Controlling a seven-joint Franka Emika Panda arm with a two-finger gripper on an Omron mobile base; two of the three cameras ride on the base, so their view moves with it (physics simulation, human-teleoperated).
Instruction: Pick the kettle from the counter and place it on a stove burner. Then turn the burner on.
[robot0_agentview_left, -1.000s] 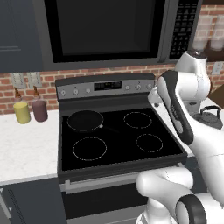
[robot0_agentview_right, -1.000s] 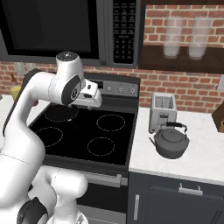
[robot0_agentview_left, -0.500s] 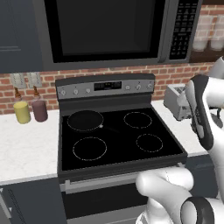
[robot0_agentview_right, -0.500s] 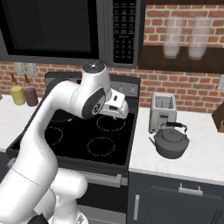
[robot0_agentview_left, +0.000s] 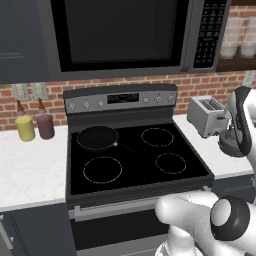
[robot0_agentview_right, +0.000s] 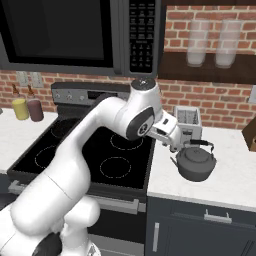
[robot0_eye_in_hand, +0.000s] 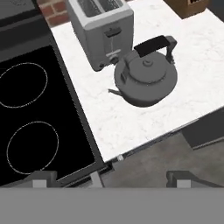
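The grey kettle (robot0_agentview_right: 196, 163) stands upright on the white counter (robot0_agentview_right: 235, 182) right of the stove, just in front of the toaster. In the hand view the kettle (robot0_eye_in_hand: 146, 78) lies ahead with its dark handle arched over the lid and its spout pointing toward the cooktop. My gripper (robot0_agentview_right: 176, 146) hovers at the kettle's left, above the counter's edge by the stove. Its fingertips (robot0_eye_in_hand: 41, 178) are far apart, so the gripper (robot0_eye_in_hand: 111, 179) is open and holds nothing. The front-right stove burner (robot0_agentview_right: 116, 167) is bare; it shows as a thin ring (robot0_eye_in_hand: 33, 148). My arm half hides the kettle (robot0_agentview_left: 227, 144).
A silver toaster (robot0_eye_in_hand: 103, 30) stands close behind the kettle. A flat black pan (robot0_agentview_left: 97, 137) sits on the back-left ring. Two bottles (robot0_agentview_left: 34, 126) stand on the left counter. A brown box (robot0_eye_in_hand: 192, 6) is on the counter beyond the kettle. The microwave hangs above the stove.
My arm has swung right, from over the cooktop to the counter beside the kettle. The jaws have stayed wide apart. The kettle has not moved.
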